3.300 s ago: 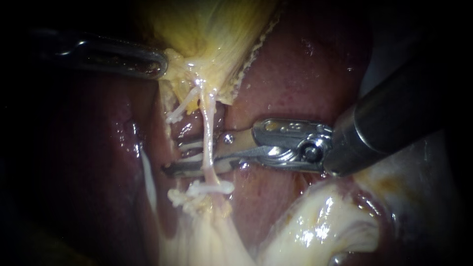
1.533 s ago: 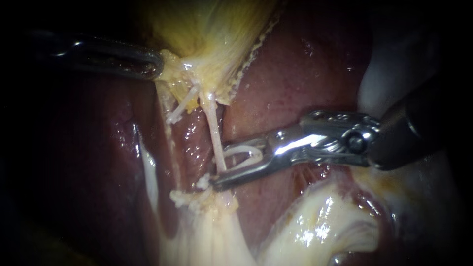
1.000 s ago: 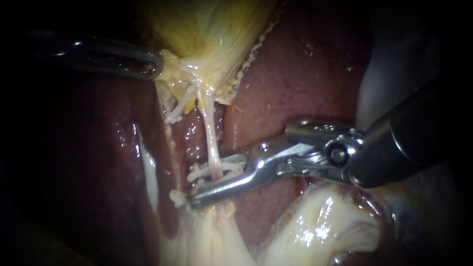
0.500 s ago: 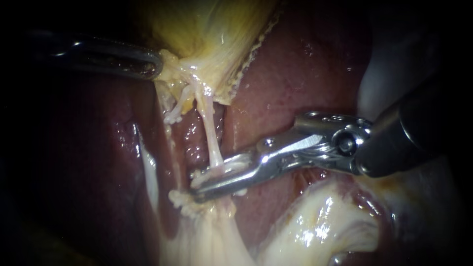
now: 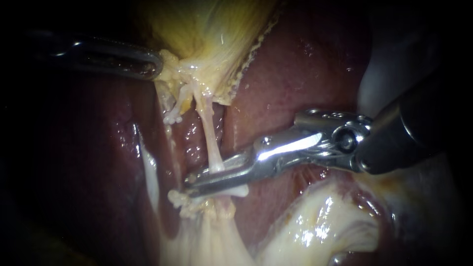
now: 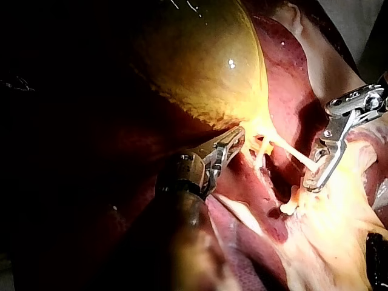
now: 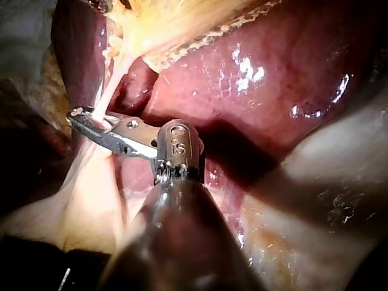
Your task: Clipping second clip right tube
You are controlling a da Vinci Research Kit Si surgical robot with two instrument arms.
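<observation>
The right tube is pinched by the jaws of the right instrument, just above a white clip. The left instrument grips the edge of the gallbladder in its jaws.

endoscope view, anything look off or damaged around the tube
Nothing torn or spilled. The right instrument is shut on the tube next to a white clip, and the left instrument holds the gallbladder. One oddity: a short pale stub hangs free beside the tube.
</observation>
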